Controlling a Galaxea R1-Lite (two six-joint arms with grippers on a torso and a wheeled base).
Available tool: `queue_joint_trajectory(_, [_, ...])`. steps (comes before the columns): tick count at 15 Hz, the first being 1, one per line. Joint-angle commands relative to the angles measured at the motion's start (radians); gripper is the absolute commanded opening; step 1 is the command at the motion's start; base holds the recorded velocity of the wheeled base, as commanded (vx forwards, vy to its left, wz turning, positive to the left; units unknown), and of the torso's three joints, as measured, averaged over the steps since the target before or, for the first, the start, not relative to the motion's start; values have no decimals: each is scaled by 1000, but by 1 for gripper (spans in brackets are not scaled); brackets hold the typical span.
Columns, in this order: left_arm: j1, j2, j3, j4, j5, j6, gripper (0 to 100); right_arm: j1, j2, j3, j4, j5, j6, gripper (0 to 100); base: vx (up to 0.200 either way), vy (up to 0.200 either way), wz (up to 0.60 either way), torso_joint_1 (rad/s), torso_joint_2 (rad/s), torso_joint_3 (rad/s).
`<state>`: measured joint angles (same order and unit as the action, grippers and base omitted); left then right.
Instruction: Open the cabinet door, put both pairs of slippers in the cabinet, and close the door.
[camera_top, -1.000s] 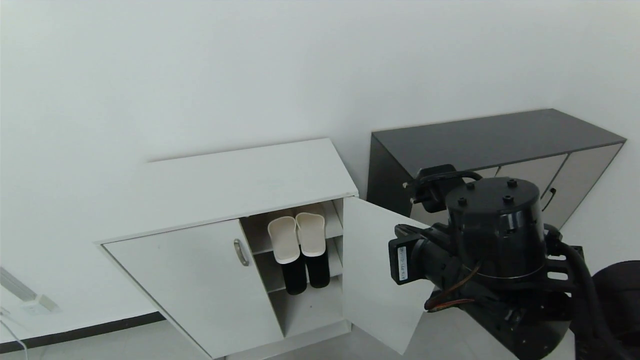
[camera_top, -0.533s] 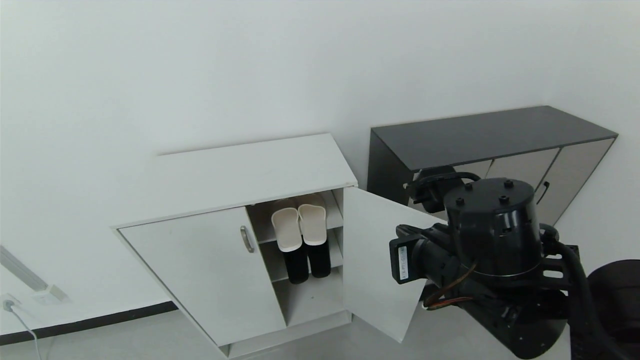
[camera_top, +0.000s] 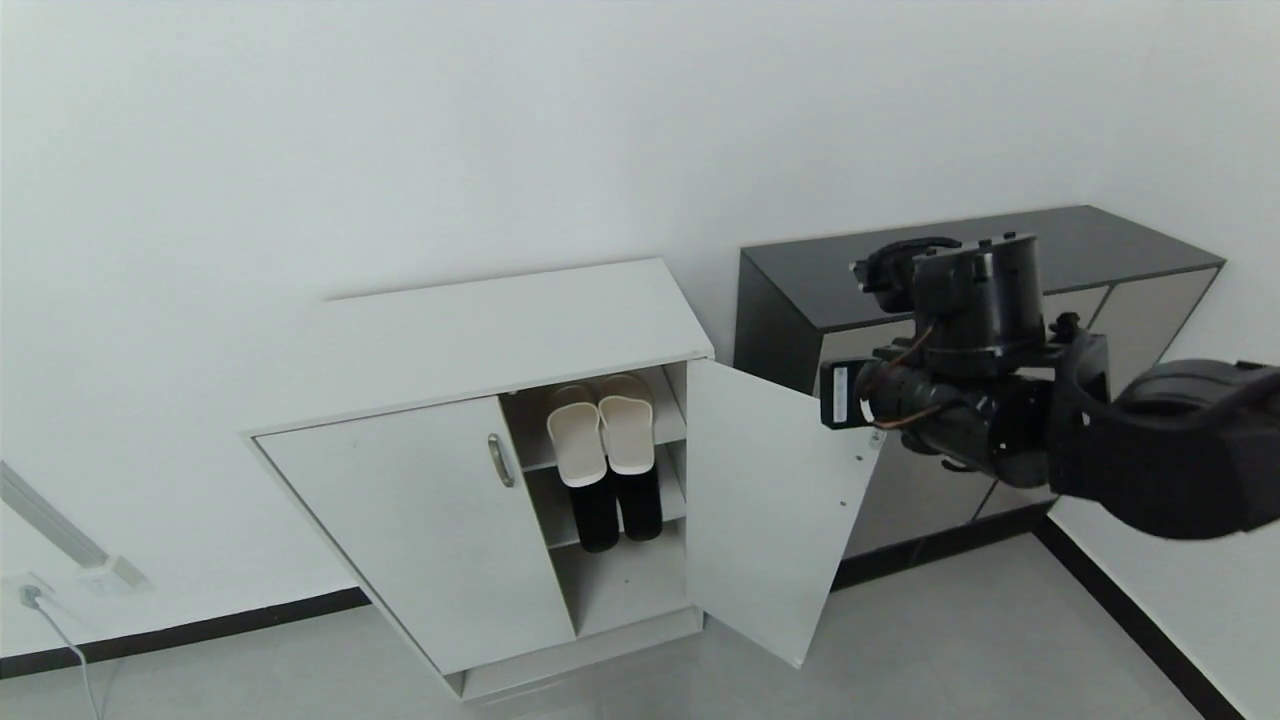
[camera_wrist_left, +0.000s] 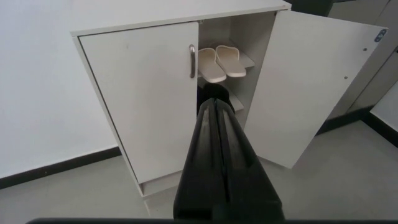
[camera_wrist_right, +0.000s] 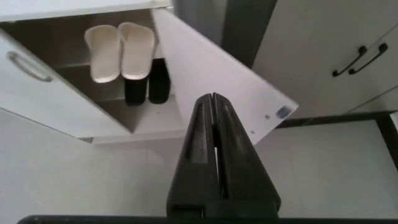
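While both grippers hang in front of the cabinet (camera_top: 500, 320), you are holding nothing. The left gripper (camera_wrist_left: 214, 102) has its fingers pressed together, and so does the right gripper (camera_wrist_right: 214, 98). In the left wrist view, the left gripper lines up with the open compartment, and its tip covers part of the black slippers (camera_top: 620, 515). The right gripper sits before the open door (camera_top: 770, 500), near its free edge, and you cannot tell whether it touches. Farther back, the left door (camera_top: 430, 530) is shut and the right one is swung wide. Inside, the white slippers (camera_top: 600, 440) lie side by side on the upper shelf (camera_top: 668, 428), with the black slippers on the shelf just below. A dark cabinet (camera_top: 1000, 250) stands beside, against the wall.
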<state>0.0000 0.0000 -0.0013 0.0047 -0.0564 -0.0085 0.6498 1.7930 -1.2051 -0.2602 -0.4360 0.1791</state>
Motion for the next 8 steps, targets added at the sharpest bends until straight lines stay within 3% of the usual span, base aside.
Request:
queue_joint_trajectory(1, [0,0,0,0,1,-1,0,-133,154,-248,145,56,23,0,0,0,0,0,0,0])
queue_joint_trajectory(8, [0,0,1,0,1,-1,0,-237,428,-493,164,131,74,0,0,0,0,0,0,0])
